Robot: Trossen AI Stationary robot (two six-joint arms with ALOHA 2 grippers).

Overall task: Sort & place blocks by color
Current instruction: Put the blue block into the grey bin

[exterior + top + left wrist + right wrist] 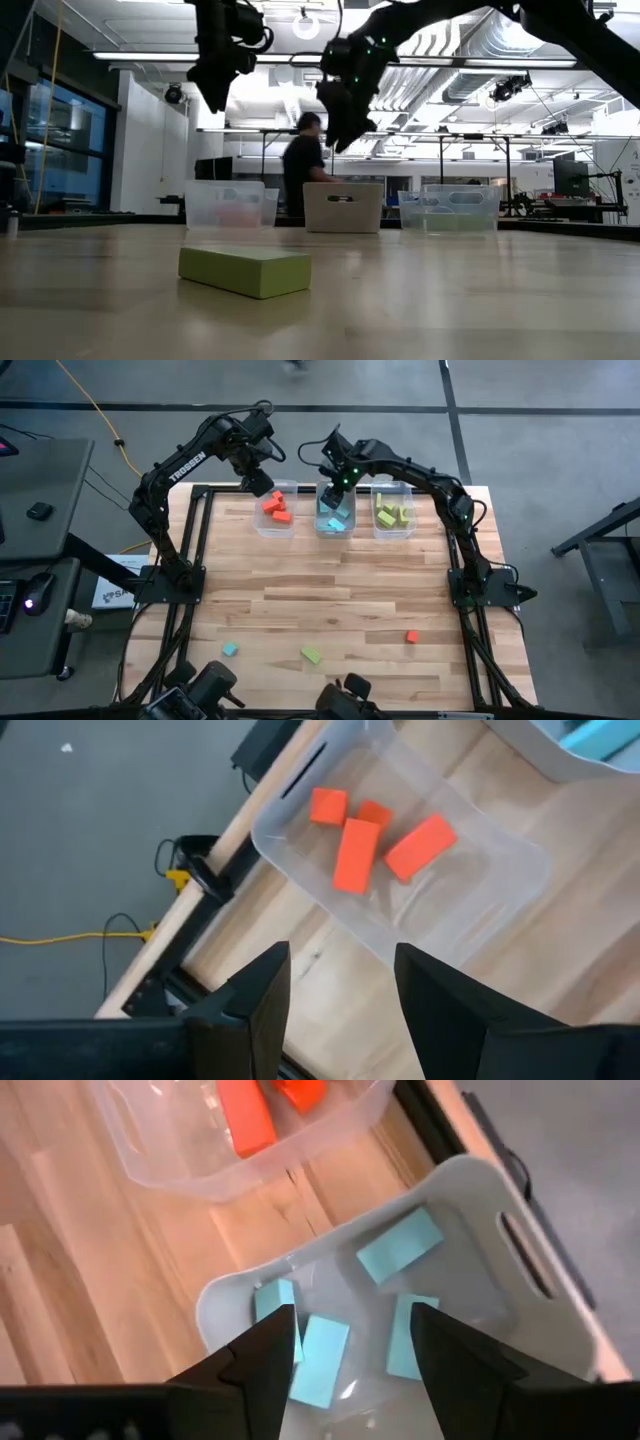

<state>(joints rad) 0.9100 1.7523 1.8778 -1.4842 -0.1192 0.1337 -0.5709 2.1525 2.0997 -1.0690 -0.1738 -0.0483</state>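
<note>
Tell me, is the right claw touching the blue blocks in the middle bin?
Apart. Right wrist view: the right claw hangs open above the blue blocks, empty.

Three bins (276, 520); four red-orange blocks (356, 855), four light blue blocks (400, 1246), perhaps four yellow-green blocks (391, 514); three loose blocks (312, 655).

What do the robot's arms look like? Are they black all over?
Mostly, yes. Both arms are dark and jointed, with black cables running along them. The left arm has white letters spelling TROSSEN. A small green light glows near the right gripper. The left gripper ends in two flat, dark fingers, like a squared-off claw.
</note>
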